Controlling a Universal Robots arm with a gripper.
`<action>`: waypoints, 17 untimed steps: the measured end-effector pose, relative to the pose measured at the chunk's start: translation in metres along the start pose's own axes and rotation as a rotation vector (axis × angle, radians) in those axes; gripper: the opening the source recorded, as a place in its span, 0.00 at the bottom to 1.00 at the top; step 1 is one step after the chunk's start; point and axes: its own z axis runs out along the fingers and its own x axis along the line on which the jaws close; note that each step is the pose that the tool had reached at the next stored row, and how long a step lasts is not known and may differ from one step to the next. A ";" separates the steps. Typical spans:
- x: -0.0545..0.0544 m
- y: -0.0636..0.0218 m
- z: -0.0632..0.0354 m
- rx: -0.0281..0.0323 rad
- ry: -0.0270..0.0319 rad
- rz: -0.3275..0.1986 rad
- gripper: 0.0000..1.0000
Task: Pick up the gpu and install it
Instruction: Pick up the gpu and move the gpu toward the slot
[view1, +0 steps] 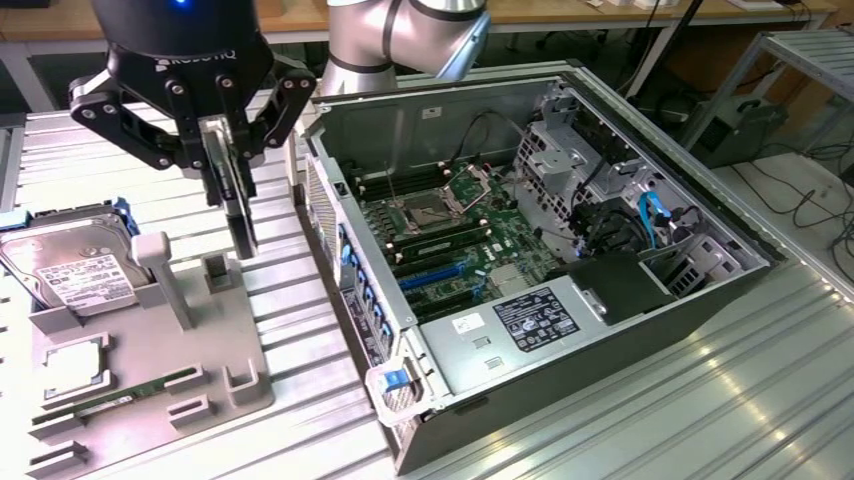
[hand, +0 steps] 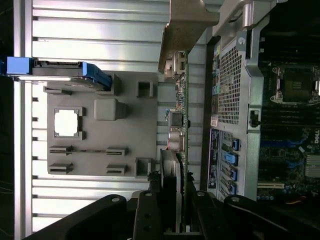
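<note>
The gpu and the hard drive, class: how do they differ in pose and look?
The gpu hangs upright in the gripper; the hard drive rests tilted in the grey holder. The gpu is a thin dark card; the hard drive a silver, white-labelled box. Both are outside the computer case.

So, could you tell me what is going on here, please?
The arm's pincer is shut on the gpu, holding it upright over the grey tray, beside the open case. The gpu is not yet in the case. A hard drive sits on the tray.
</note>
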 end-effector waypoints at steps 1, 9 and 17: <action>-0.001 0.0000 0.0000 0.0000 0.0000 0.000 0.28; -0.009 -0.0004 0.0003 -0.0001 0.0000 0.000 0.28; -0.019 -0.0007 0.0004 0.0000 0.0002 0.000 0.28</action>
